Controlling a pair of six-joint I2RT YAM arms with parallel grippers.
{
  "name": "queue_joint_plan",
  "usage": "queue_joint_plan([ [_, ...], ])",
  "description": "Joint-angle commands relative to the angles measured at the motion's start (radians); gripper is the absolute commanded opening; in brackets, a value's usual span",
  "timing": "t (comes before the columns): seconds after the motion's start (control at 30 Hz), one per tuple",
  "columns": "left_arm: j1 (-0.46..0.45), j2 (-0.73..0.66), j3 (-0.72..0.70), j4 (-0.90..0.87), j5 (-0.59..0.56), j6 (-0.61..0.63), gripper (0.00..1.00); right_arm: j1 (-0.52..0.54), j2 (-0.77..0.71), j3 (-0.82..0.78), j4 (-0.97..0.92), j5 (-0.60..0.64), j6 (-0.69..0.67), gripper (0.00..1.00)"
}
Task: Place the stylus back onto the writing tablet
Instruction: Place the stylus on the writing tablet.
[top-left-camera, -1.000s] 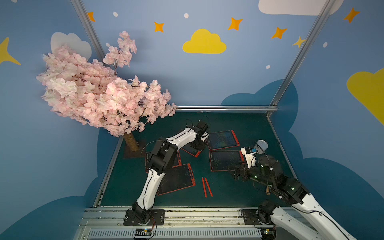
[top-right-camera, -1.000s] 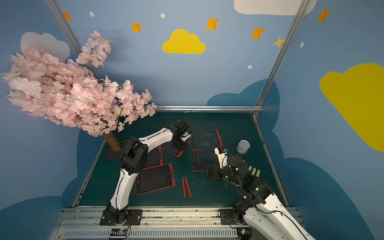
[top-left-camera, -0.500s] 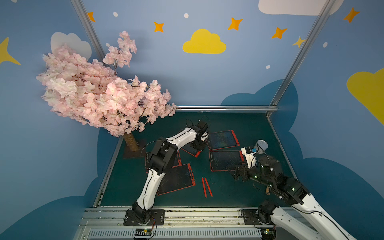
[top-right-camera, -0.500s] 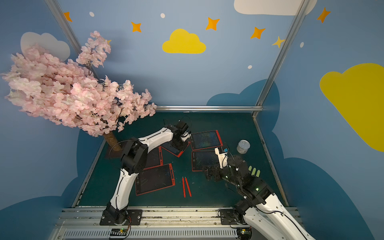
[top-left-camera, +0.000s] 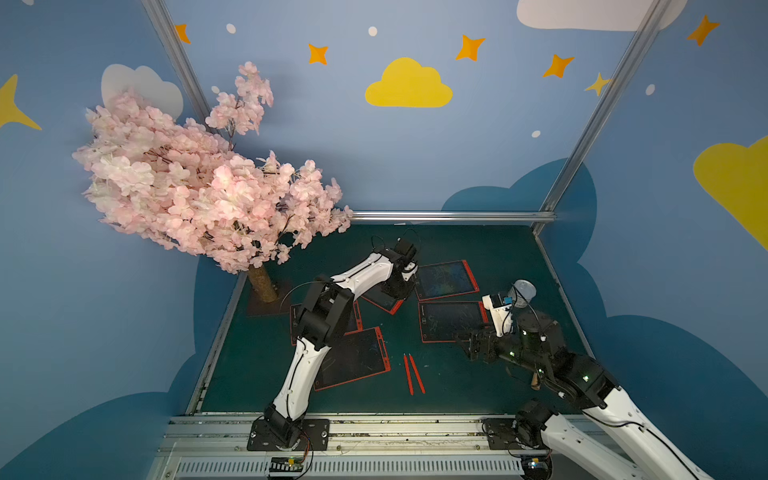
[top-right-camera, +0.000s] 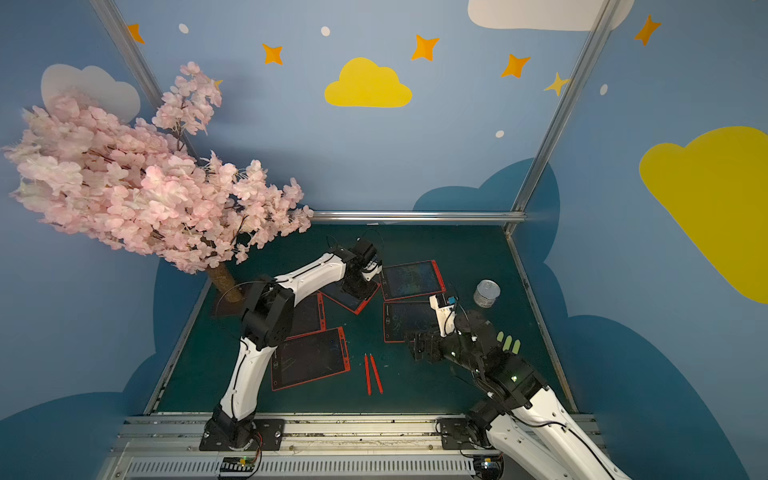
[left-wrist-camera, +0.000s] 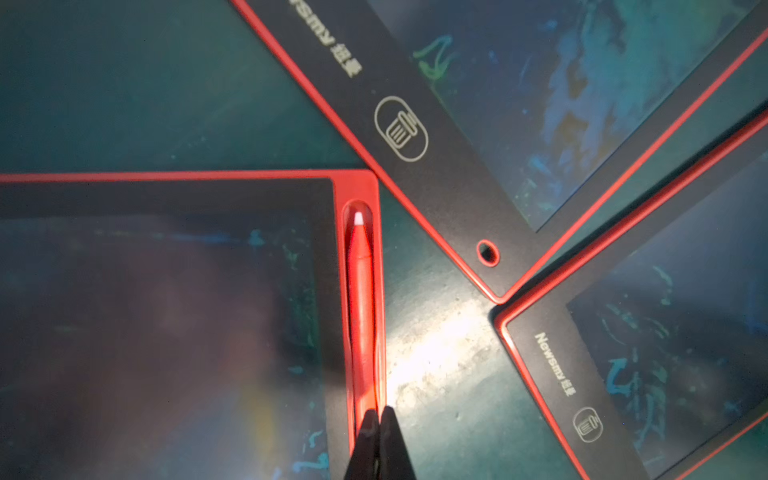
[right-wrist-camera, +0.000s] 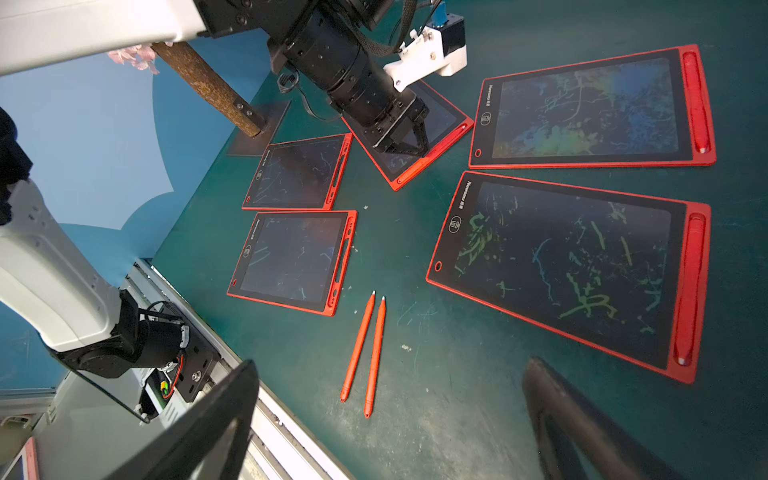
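1. The green table (top-left-camera: 478, 249) is carrying five red-framed boards. You're working on the tablet (left-wrist-camera: 166, 311) sitting under your left gripper (left-wrist-camera: 377, 419).
2. Your right gripper (right-wrist-camera: 392, 368) is hanging spread wide with nothing in it, near the loose styluses (right-wrist-camera: 375, 356), which are lying side by side on the mat.
3. The left gripper is clenched tip to tip, parked right at the back end of the stylus (left-wrist-camera: 360, 299). I can't tell if it's actually pressing on it.
4. That stylus is lying in the tablet's side slot with its white tip pointing at the corner. It's looking seated to me.
5. Handling guess: it's thin, light, stiff plastic, so it's probably slick and rolls easily. You're going to want to pinch the loose ones mid-barrel, across the shaft, staying off the tip.
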Motion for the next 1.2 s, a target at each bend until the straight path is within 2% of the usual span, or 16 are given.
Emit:
queue_joint_plan([
  [0.0,0.004,-0.022,0.025,-0.02,-0.001,-0.003,0.03,-0.002,-0.006,-0.012,0.004,-0.005,0.003,0.98],
  [0.77,0.001,0.07,0.062,-0.005,-0.043,-0.015,0.03,-0.003,0.005,-0.008,-0.001,-0.002,0.001,0.98],
  [1.17,-0.029,0.115,0.087,-0.045,-0.125,-0.01,0.03,-0.003,0.013,-0.006,0.003,-0.003,0.006,0.98],
])
